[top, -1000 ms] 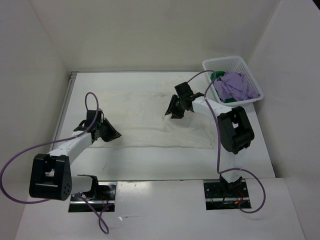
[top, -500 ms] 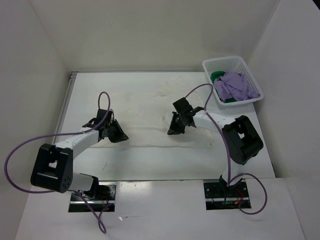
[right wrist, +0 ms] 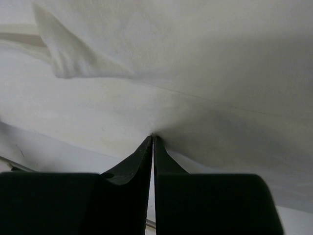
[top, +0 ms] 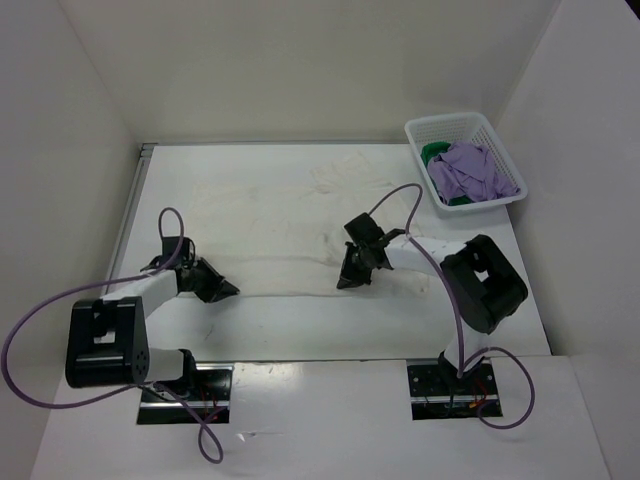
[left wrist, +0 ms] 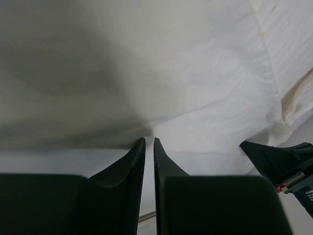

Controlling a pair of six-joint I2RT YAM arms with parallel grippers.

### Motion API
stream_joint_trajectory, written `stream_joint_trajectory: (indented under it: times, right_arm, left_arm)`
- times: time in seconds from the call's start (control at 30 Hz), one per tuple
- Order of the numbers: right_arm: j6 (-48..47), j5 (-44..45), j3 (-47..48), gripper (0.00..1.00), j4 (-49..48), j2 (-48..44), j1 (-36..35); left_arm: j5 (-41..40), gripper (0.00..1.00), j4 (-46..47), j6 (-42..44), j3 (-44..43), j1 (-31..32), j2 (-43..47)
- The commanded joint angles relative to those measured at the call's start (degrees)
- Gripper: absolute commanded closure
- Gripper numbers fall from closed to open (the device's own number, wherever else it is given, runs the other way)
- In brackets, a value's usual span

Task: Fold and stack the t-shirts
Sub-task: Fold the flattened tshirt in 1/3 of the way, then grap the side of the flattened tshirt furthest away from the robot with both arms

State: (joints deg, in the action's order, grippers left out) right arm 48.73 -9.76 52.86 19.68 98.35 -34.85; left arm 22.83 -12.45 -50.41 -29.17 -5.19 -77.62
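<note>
The white t-shirt (top: 280,225) lies spread flat across the table's middle. My left gripper (top: 228,291) is low at its near-left edge, shut and empty, its tips just at the white cloth (left wrist: 195,73). My right gripper (top: 345,283) is at the near edge further right, its jaws pressed together on a pinch of the same shirt (right wrist: 195,63), gathered at its tips (right wrist: 153,136). The lavender t-shirt (top: 470,170) and the green t-shirt (top: 434,152) lie crumpled in the basket.
A white lattice basket (top: 462,128) stands at the back right corner. White walls close in the table on the left, back and right. In the left wrist view the right arm's black gripper (left wrist: 279,159) shows at the right edge.
The right gripper came down towards the near edge and closed on the white shirt. The left gripper, still shut, first moved right, then drew back left and nearer.
</note>
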Motion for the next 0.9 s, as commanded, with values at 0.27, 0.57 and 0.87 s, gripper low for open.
stream_joint_trajectory:
  times: [0.27, 0.57, 0.87]
  right_arm:
    - [3.39, -2.02, -12.78, 0.92, 5.62, -9.3, -6.46]
    - [-2.49, -2.1, 2.06, 0.75, 11.87, -15.82, 1.88]
    - [-7.85, -6.76, 11.73, 0.99, 6.51, -11.42, 7.34]
  left_arm:
    - [-0.51, 0.88, -16.29, -5.57, 3.33, -0.08, 11.71]
    - [-0.14, 0.86, -8.42, -0.74, -21.69, -0.7, 6.11]
    - [-21.5, 0.94, 1.72, 6.19, -47.89, -0.7, -24.13]
